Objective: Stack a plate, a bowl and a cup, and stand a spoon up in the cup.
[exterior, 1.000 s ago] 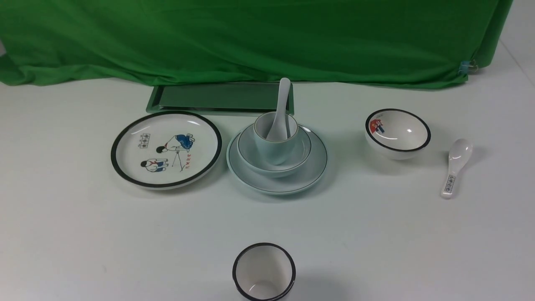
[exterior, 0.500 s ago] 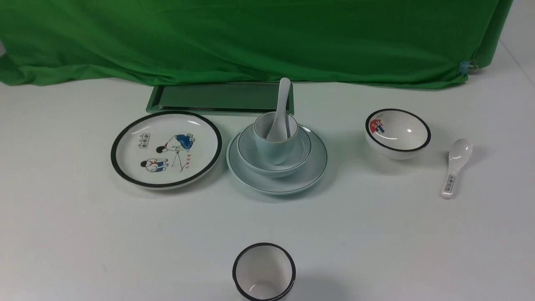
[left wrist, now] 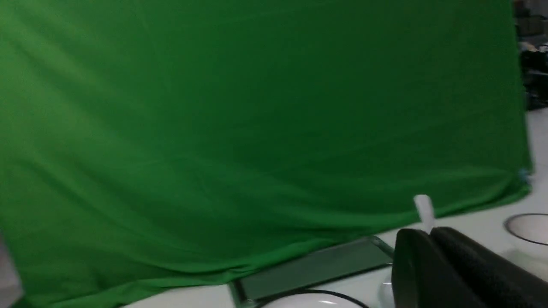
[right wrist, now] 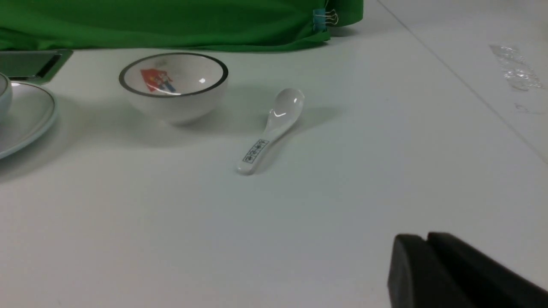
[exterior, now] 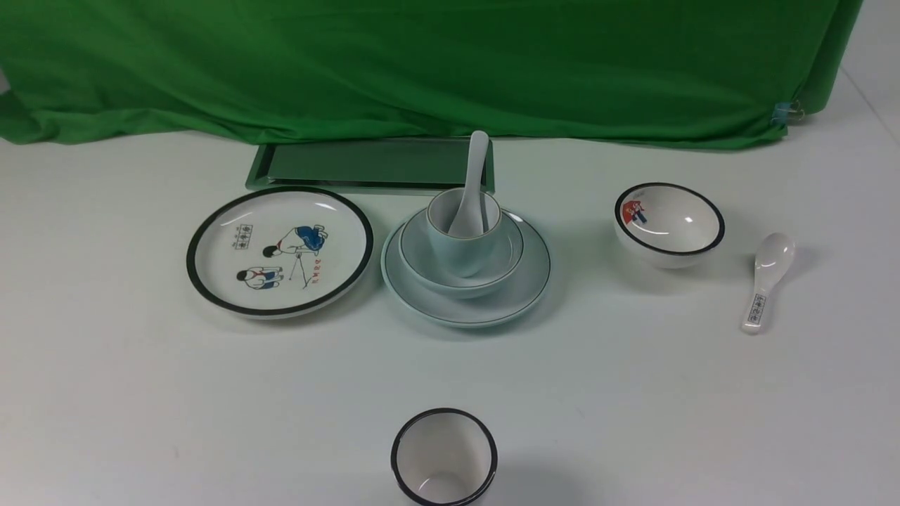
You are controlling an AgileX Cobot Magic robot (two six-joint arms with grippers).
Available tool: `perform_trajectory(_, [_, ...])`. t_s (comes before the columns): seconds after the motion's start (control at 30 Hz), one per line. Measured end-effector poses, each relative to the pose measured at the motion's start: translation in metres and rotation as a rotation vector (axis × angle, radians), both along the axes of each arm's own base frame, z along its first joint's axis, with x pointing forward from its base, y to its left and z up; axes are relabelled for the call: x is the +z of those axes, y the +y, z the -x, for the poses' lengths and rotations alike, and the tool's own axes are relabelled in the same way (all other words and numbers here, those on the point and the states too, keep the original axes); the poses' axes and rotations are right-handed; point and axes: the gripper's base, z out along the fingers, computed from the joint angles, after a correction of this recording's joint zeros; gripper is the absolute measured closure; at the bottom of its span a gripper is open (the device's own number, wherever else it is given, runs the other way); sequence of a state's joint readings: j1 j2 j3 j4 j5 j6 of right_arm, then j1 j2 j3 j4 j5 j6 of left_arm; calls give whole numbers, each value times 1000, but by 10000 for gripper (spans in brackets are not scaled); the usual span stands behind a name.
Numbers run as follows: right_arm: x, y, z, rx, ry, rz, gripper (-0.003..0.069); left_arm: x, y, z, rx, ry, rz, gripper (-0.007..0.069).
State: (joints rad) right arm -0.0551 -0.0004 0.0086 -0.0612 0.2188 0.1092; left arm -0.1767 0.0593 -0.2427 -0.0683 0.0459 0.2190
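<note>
Spoon (exterior: 472,186) stands upright in the cup (exterior: 463,235), atop bowl (exterior: 460,261) and plate (exterior: 465,289), well ahead of both arms. We see our left gripper (left wrist: 428,239) clenched, our right gripper (right wrist: 426,244) seemingly pressed together, both empty.

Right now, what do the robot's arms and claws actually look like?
Little shows. Each wrist view catches only the claw's tip: the left claw and right claw are matte black, thick, rounded pads. No cables, markings or arm sections appear; the front view shows neither arm.
</note>
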Motion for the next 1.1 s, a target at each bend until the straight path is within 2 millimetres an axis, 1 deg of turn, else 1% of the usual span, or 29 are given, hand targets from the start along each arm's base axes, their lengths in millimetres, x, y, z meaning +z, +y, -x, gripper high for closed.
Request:
perform_trajectory(0.07, [0, 0, 0, 0, 0, 0, 585, -17, 4, -6, 105, 5, -7, 655])
perform_trajectory(0.13, [0, 0, 0, 0, 0, 0, 585, -41, 10, -12, 204, 75, 24, 655])
perform_trajectory(0.17, [0, 0, 0, 0, 0, 0, 585, -48, 12, -13, 235, 110, 49, 655])
perform_trajectory(0.2, [0, 0, 0, 0, 0, 0, 585, -50, 12, -13, 239, 124, 63, 655])
perform_trajectory(0.23, [0, 0, 0, 0, 0, 0, 585, -61, 14, -14, 267, 190, 106, 655])
perform_trajectory(0.33, [0, 0, 0, 0, 0, 0, 584, -86, 14, -13, 283, 319, 154, 655])
perform_trajectory(0.37, [0, 0, 0, 0, 0, 0, 583, -90, 14, -13, 282, 339, 161, 655])
perform_trajectory(0.47, [0, 0, 0, 0, 0, 0, 578, -97, 14, -12, 279, 382, 170, 655])
perform_trajectory(0.63, [0, 0, 0, 0, 1, 0, 573, -97, 14, -11, 281, 385, 162, 655])
perform_trajectory(0.7, [0, 0, 0, 0, 1, 0, 568, -97, 15, -11, 296, 384, 112, 655])
perform_trajectory(0.8, [0, 0, 0, 0, 1, 0, 564, -97, 15, -11, 300, 384, 86, 655])
perform_trajectory(1.1, [0, 0, 0, 0, 1, 0, 545, -97, 13, -12, 258, 385, 83, 655])
